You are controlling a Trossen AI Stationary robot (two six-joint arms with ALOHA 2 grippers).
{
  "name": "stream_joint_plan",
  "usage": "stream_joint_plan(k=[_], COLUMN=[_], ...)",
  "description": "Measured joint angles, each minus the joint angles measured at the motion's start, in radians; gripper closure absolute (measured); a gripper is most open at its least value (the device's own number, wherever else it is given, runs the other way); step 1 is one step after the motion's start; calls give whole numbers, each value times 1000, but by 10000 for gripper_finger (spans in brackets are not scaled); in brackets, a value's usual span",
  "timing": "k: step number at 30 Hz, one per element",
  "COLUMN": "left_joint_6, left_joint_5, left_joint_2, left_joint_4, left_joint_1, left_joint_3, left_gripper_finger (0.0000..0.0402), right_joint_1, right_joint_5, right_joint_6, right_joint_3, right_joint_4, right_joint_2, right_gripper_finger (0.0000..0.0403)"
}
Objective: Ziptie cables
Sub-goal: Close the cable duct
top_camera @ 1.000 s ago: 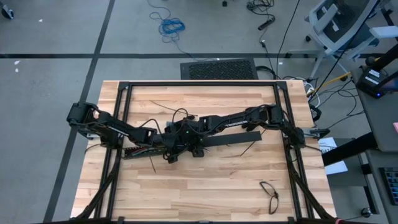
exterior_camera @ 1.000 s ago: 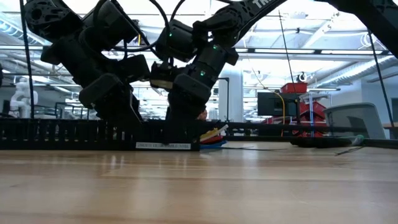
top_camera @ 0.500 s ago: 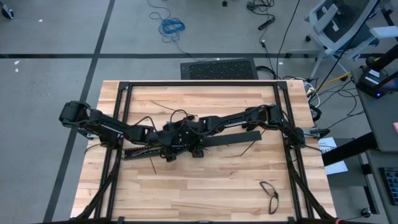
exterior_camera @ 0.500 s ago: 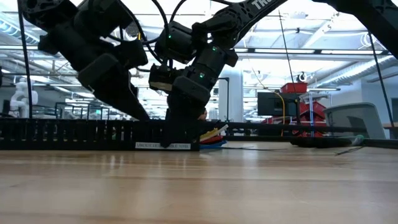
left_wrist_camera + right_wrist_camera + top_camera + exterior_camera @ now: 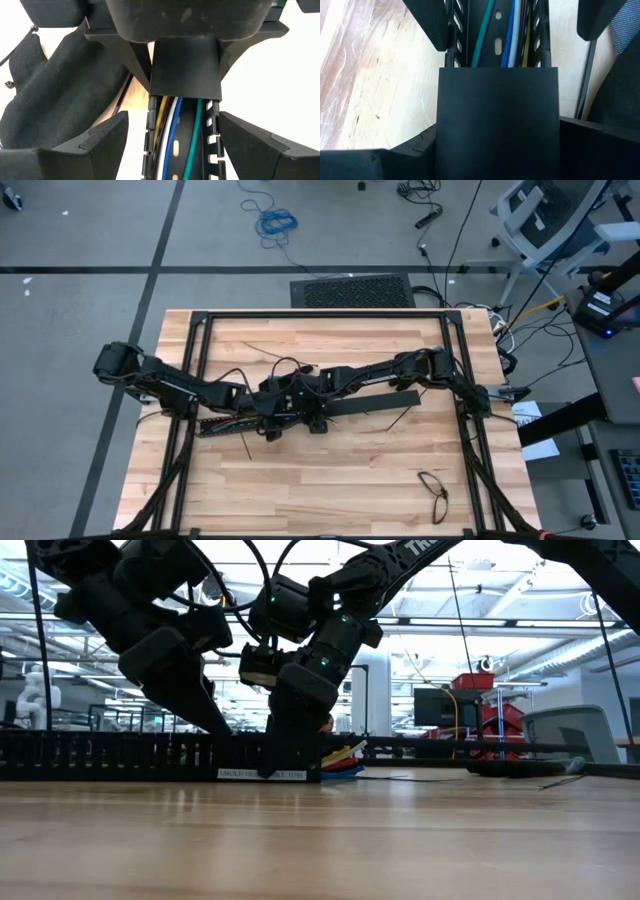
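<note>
The cables, yellow, white, blue and green, run side by side inside a long black slotted bar that lies across the table's middle. A flat black lid covers the bar from its right end to my right gripper, which is shut on it. The cables show bare beyond the lid's end. My left gripper hovers open just above the bare stretch, one finger out to each side of the bar and touching nothing. Coloured cable ends stick out by the bar. My right gripper pinches the black lid by its two long edges, close to the lid's left end, between its two fingers. The fingers slant down from the table's right and straddle the bar. The lid lies flat on the bar, which rests on the table.
Thin black strips lie loose on the wood at the far left, near the bar's right end and in front of it. A black wire loop lies near the front right. Black frame rails border the table.
My left gripper has risen off the slotted bar and drawn back a little toward the table's left edge, with its fingers as wide apart as before. The bar, lid and cables stay where they were.
</note>
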Motion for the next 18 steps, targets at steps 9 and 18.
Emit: stream_joint_plan(k=[9, 18], left_joint_6=[-25, -25], left_joint_5=[56, 13], left_joint_2=[56, 56], left_joint_4=[69, 50], left_joint_1=[0, -1], left_joint_3=[-3, -3], left_gripper_finger=[100, 100], right_joint_1=[-1, -1], right_joint_5=[-1, -1], right_joint_6=[-2, -2], right_joint_3=[-1, -2], right_joint_4=[4, 5], right_joint_2=[0, 0], right_gripper_finger=[147, 147])
